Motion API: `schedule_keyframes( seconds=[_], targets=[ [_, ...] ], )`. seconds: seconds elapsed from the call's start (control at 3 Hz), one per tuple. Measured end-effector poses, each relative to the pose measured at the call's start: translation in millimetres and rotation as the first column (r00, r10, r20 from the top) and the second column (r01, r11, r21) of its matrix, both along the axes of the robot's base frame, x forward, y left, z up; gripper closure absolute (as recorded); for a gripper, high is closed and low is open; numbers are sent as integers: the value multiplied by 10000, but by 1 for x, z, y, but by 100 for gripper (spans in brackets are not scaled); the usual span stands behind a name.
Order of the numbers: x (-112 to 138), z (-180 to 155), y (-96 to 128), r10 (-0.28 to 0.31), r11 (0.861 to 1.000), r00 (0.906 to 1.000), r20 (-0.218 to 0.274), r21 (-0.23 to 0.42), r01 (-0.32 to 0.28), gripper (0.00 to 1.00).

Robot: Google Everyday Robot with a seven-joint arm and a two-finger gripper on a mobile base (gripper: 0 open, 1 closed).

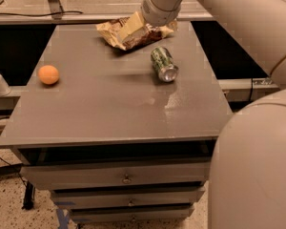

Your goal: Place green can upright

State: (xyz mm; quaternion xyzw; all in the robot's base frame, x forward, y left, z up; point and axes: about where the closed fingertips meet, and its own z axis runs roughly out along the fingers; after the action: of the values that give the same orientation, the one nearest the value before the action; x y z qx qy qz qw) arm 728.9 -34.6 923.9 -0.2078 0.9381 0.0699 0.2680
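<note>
End effector (127,31) over bag (157,33) behind can (163,64)

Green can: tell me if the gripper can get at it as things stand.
Probably yes. The green can lies on its side on the table, near the chip bag, nothing over it. The gripper hangs above that bag, just behind the can; the orange sits far off.

Cream jaws over tan bag (107,34), green can (163,63), orange ball (48,74), grey table (100,111)
</note>
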Motion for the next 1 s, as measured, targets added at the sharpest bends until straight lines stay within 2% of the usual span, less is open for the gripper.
schedule_keyframes(
  seconds=[0.33,0.67,1.0],
  targets=[
    [1,-33,2,-509,9980,9967,-629,-402,484,0],
    [-8,-57,-2,-675,9964,9925,-1015,-578,619,0],
    [-17,-70,-14,-591,9963,9919,-1128,-696,514,0]
  ],
)
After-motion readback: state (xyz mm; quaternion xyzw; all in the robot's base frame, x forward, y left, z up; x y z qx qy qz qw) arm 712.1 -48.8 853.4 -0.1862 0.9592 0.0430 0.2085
